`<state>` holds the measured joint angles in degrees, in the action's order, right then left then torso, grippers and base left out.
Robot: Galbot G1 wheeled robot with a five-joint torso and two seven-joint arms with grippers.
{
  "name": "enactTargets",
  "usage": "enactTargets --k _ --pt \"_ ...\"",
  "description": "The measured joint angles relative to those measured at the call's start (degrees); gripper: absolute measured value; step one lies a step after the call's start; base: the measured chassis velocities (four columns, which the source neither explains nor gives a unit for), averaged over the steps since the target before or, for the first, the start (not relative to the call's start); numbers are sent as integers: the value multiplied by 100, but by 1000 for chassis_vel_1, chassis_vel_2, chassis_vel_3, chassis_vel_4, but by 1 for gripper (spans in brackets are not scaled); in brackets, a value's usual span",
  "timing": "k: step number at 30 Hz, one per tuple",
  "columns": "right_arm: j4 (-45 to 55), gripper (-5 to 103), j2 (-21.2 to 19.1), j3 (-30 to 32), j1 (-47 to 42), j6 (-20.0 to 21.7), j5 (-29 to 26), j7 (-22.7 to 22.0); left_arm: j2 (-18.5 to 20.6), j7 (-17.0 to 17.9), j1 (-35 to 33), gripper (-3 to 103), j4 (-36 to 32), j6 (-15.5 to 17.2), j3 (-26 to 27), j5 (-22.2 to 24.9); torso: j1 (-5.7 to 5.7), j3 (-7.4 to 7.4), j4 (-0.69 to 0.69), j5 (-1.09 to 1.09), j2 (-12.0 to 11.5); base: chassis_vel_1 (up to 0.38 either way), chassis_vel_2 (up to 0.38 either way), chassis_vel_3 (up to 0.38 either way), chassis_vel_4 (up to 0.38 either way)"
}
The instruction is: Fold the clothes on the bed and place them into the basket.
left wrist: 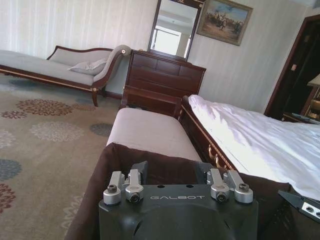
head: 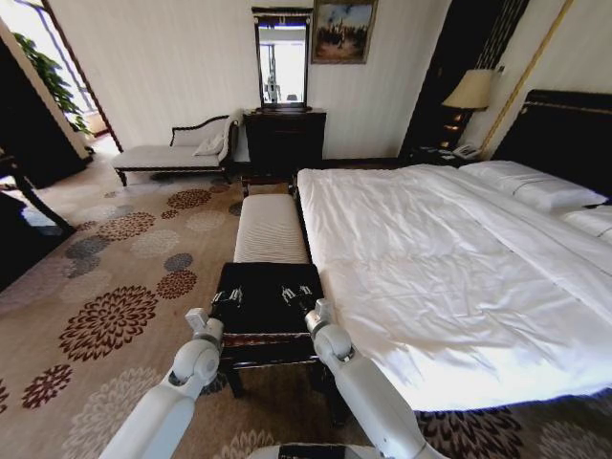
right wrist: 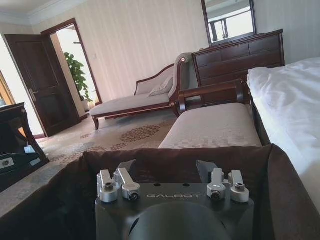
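Note:
The bed (head: 449,258) spreads out on the right under a rumpled white duvet, with pillows by the black headboard. The clothes are out of view; none lie on the duvet. At the near end of the bench stands the basket (head: 268,283), showing dark fabric lining (left wrist: 125,160) (right wrist: 175,157). My left gripper (head: 227,298) hovers over its left half and my right gripper (head: 295,296) over its right half. The left gripper (left wrist: 172,170) and the right gripper (right wrist: 166,167) are both open with nothing between their fingers.
The white-cushioned bench (head: 271,228) runs along the bed's foot. A pale chaise longue (head: 177,153) and a dark dresser with a mirror (head: 284,139) line the far wall. A lamp (head: 469,91) stands by the headboard. Patterned carpet (head: 115,287) lies open to the left.

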<state>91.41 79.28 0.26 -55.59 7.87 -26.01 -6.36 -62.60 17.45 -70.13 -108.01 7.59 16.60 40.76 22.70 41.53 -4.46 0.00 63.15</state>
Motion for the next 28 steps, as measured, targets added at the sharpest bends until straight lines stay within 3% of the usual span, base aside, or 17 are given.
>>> enactTargets --k 1,3,6,7,8,12,18,24,28 --pt "10 73 1 5 -7 0 -3 0 1 18 -2 57 -1 16 -2 4 0 0 0 0 0 0 0 0 0" --pt "23 73 2 9 -15 1 -6 1 2 26 -4 63 -5 27 -7 6 0 0 0 0 0 0 0 0 0" --pt "63 89 3 14 -24 4 -15 0 19 41 -16 79 -44 40 -18 -1 0 0 0 0 0 0 0 0 0" --pt "69 94 3 14 -26 5 -17 0 24 42 -20 79 -67 40 -17 -8 0 0 0 0 0 0 0 0 0" --pt "69 94 3 14 -26 5 -17 0 24 42 -20 79 -67 40 -17 -8 0 0 0 0 0 0 0 0 0" --pt "195 100 -21 50 -86 8 -18 -3 43 87 -105 98 -177 -122 18 -204 0 0 0 0 0 0 0 0 0" --pt "545 100 -138 260 -310 -34 175 20 103 87 -342 100 -336 -497 147 -795 0 0 1 0 0 0 0 0 0" --pt "1158 100 -344 981 -1020 -385 1008 80 110 86 -824 100 -640 -920 609 -1519 0 -1 -1 0 0 0 0 0 0" --pt "1454 100 -407 1345 -1516 -555 1274 94 96 2 -1160 100 -774 -1117 920 -1752 0 -1 0 1 1 0 0 0 0"
